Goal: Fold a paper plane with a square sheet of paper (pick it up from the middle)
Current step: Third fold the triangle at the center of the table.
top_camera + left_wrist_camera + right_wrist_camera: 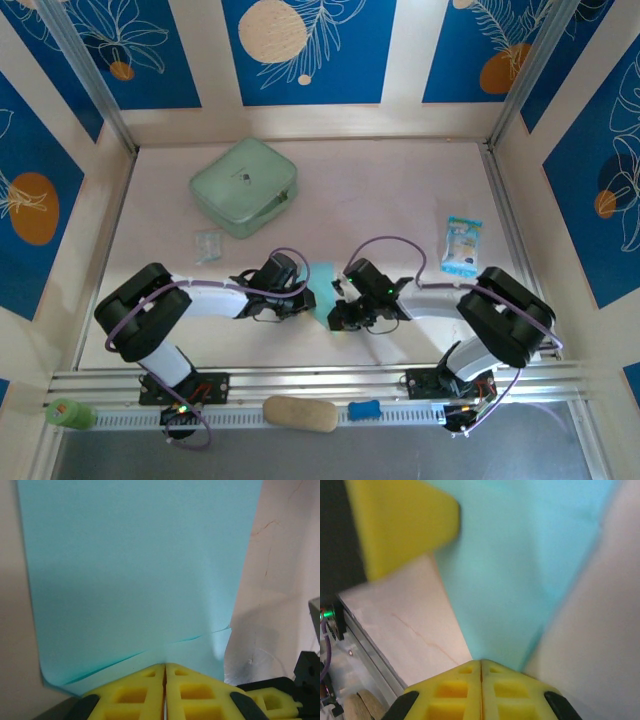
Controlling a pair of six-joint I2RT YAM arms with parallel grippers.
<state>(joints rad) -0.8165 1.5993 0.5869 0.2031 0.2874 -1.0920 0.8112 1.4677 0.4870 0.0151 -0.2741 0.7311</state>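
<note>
The square sheet of paper is light cyan-blue and lies between my two grippers near the table's front middle. In the left wrist view the sheet shows stacked layers with a slanted edge just above the jaws. My left gripper is shut, pinching the paper's lower edge. In the right wrist view the sheet narrows toward my right gripper, which is shut on that narrow end. A yellow finger of the left gripper shows at the upper left. Whether the folds form the paper plane I cannot tell.
A mint-green rounded case lies at the back left, with a small clear packet in front of it. A printed blue-white packet lies at the right. On the front rail sit a beige pad, a blue piece and a green item.
</note>
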